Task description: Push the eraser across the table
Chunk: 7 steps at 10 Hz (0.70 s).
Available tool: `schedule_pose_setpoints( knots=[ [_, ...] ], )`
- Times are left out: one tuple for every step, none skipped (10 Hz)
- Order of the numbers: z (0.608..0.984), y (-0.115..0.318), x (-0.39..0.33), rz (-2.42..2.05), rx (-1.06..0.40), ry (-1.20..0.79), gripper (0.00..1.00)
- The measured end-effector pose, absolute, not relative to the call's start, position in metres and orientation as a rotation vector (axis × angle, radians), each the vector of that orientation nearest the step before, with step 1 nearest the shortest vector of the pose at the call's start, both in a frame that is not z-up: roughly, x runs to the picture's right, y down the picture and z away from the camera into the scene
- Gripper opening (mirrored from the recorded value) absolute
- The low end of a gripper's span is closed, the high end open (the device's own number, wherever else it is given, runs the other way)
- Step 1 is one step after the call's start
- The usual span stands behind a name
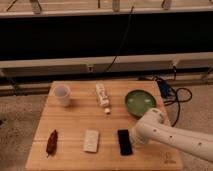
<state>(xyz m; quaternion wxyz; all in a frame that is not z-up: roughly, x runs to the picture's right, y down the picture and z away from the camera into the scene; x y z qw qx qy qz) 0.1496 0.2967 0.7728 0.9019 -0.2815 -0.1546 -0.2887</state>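
The eraser (124, 142), a small flat black block, lies on the light wooden table (75, 120) near its front edge, right of centre. My gripper (135, 140) is at the end of the white arm (165, 136), which reaches in from the lower right. The gripper is down at table level, right against the eraser's right long side. The arm's end covers most of the gripper.
A whitish-beige block (91, 140) lies just left of the eraser, and a dark red chili-shaped thing (51, 142) sits further left. A white cup (62, 95), a white tube (103, 97) and a green bowl (140, 102) stand along the back. Cables (172, 92) lie on the floor to the right.
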Motion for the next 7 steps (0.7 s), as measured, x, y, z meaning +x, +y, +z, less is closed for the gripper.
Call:
schedule_pose_setpoints(
  knots=[
    [0.773, 0.297, 0.136, -0.624, -0.587, -0.340, 0.00],
    [0.773, 0.298, 0.129, -0.641, -0.587, -0.355, 0.00],
    [0.771, 0.299, 0.127, -0.652, -0.593, -0.363, 0.00],
    [0.772, 0.301, 0.117, -0.671, -0.594, -0.382, 0.00],
    [0.772, 0.301, 0.111, -0.685, -0.596, -0.394, 0.00],
    [0.772, 0.302, 0.107, -0.694, -0.597, -0.404, 0.00],
    [0.772, 0.302, 0.102, -0.707, -0.598, -0.415, 0.00]
  ],
)
